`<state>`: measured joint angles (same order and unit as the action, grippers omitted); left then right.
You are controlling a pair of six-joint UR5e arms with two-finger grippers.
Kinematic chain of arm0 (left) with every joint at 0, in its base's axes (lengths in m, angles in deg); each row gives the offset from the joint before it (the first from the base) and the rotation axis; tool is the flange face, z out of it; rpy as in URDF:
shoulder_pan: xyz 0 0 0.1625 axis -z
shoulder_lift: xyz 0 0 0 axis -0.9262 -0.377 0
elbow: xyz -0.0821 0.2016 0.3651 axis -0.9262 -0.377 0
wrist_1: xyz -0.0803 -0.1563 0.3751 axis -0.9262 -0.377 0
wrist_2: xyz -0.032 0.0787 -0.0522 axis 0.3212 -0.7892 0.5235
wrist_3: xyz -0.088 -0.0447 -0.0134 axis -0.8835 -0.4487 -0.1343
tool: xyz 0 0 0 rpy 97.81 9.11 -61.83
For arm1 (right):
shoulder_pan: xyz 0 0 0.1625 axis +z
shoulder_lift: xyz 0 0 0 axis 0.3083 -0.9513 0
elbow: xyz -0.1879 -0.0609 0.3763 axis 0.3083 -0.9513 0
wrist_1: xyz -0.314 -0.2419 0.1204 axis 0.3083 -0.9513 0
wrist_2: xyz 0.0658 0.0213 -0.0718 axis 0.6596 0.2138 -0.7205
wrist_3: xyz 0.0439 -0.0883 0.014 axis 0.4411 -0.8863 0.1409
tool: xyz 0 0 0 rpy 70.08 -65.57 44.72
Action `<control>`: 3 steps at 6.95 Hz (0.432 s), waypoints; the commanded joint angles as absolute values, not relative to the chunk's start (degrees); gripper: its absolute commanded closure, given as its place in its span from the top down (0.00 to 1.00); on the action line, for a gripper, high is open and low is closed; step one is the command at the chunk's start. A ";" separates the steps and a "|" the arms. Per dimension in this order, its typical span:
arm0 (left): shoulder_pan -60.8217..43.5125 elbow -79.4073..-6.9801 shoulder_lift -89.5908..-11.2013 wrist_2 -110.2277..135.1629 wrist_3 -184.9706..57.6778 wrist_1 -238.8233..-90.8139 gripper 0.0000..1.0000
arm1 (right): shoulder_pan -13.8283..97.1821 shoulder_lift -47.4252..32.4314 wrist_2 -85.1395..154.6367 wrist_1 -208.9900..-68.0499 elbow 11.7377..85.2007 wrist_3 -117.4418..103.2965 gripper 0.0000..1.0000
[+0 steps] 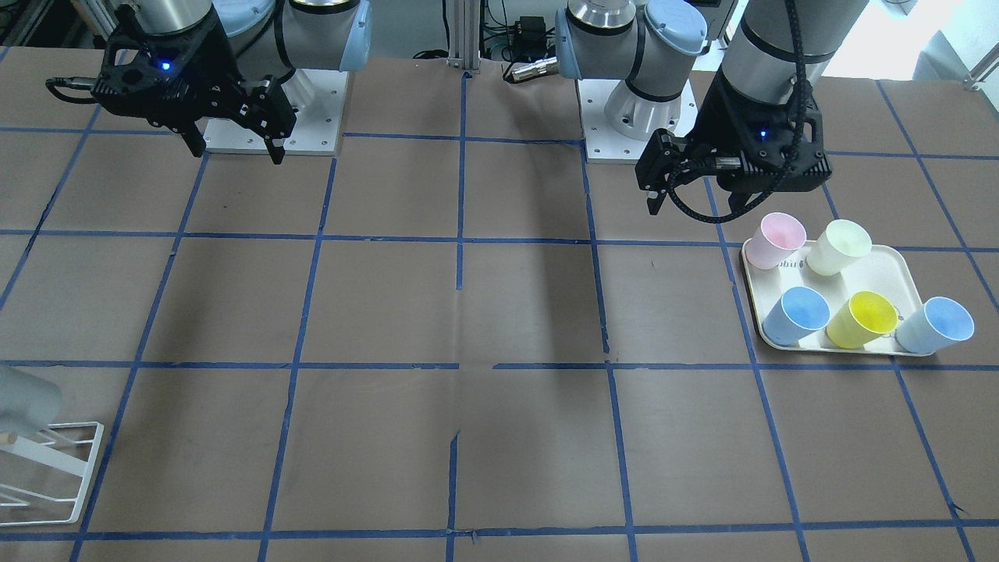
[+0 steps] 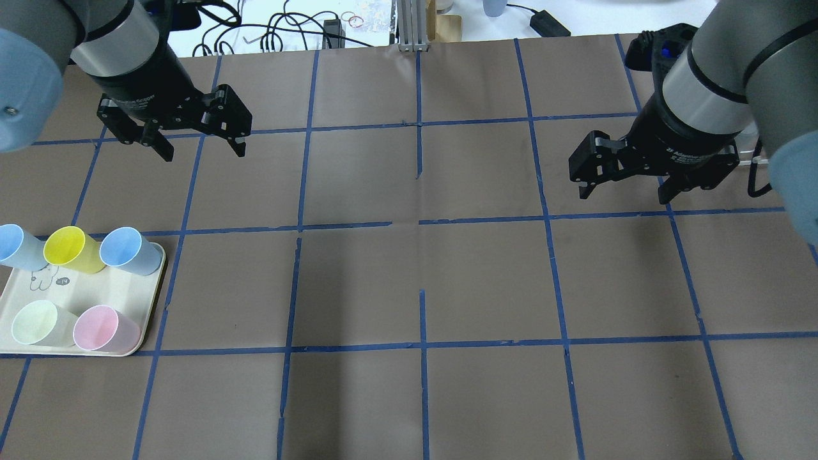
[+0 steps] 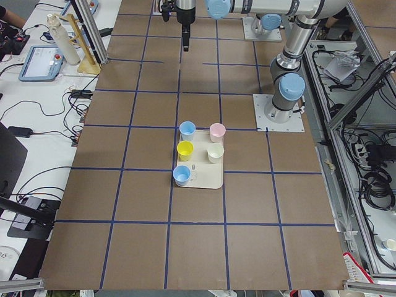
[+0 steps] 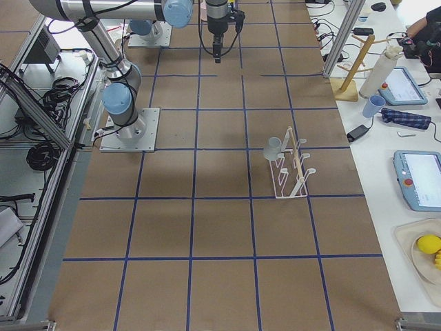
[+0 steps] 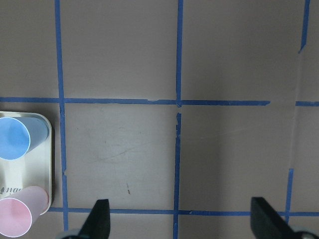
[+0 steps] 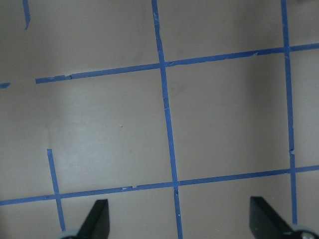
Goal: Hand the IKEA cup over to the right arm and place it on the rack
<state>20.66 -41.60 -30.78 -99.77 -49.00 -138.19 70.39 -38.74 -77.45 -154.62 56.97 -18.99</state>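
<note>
1. The left pincer [image 2: 204,152] hangs high over the tabletop [image 2: 415,287], with the wrist turned so that it points straight down. Its two fingers are spread wide and nothing is between them.
2. The right pincer [image 2: 623,191] is held in the same pose on the robot's other side, raised and pointing down. Its fingers are also fully apart and it grips nothing; the wrist view shows only bare tabletop between them.
3. The IKEA cup [image 4: 273,147] is on the rack [image 4: 293,172], hung tilted over a rod on the side of the rack that faces the robot. It is well apart from both pincers.
4. The rack stands on the tabletop on the robot's right, away from the right pincer.
5. A cream tray [image 2: 38,300] lies on the robot's left, near the left pincer, and holds five pastel cups [image 2: 107,328].
</note>
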 commanded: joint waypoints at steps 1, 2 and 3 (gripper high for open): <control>20.66 -41.96 -30.54 -99.77 -49.00 -138.19 1.00 | 70.46 -38.67 -78.19 -154.24 56.72 -19.27 1.00; 20.66 -42.05 -30.54 -99.77 -49.00 -138.10 1.00 | 70.46 -38.59 -78.10 -154.15 56.64 -19.27 1.00; 20.66 -42.22 -30.45 -99.77 -49.00 -138.10 1.00 | 70.46 -38.59 -78.10 -154.23 56.64 -19.27 1.00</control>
